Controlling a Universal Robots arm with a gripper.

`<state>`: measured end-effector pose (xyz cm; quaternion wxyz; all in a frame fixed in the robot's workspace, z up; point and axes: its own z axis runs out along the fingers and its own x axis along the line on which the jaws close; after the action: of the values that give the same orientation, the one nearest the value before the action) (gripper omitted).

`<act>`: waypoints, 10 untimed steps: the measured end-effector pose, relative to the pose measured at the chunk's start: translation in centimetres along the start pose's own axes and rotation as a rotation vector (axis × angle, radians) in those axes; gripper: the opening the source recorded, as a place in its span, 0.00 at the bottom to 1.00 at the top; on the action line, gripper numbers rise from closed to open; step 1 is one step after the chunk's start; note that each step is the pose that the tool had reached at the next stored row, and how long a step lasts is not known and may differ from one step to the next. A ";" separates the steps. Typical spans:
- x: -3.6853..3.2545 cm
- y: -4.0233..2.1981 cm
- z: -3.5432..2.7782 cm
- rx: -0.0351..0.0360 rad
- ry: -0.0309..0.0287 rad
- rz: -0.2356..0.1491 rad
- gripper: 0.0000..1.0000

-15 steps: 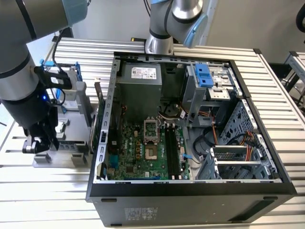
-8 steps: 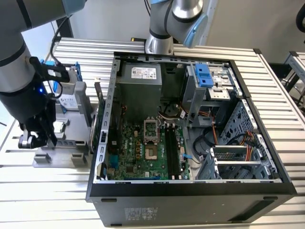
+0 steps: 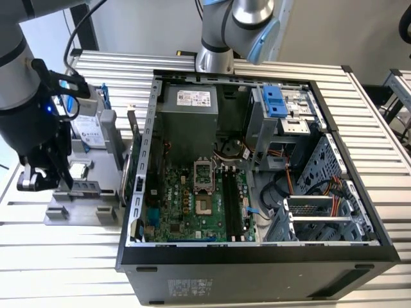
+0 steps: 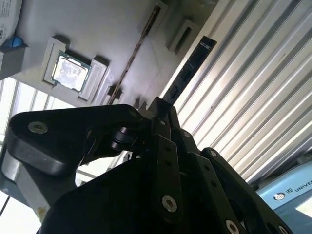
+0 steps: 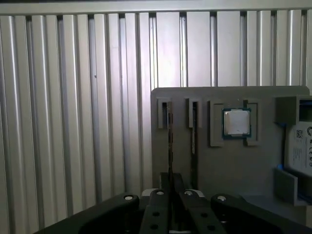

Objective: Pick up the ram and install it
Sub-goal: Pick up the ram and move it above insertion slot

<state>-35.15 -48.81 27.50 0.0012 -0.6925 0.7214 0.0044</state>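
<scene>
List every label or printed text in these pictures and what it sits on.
Sticker on the power supply: too small to read.
Label on the hard drive: too small to read.
Sticker on the case front: blurred.
Lettering on the arm's blue cap: cut off by the frame edge.
Nothing quotable.

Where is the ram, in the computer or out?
Out. The tool grips the ram at the grey holder, outside the computer case.
</scene>
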 end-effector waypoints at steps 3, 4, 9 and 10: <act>-0.01 0.00 -0.63 0.0000 0.0000 0.001 0.00; -0.01 0.01 -0.83 0.0001 -0.0001 0.001 0.00; -0.02 0.01 -1.93 0.0000 0.0000 0.002 0.00; -0.02 0.01 -2.14 0.0000 -0.0001 0.002 0.00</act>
<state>-35.15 -48.81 29.64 0.0012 -0.6917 0.7222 0.0044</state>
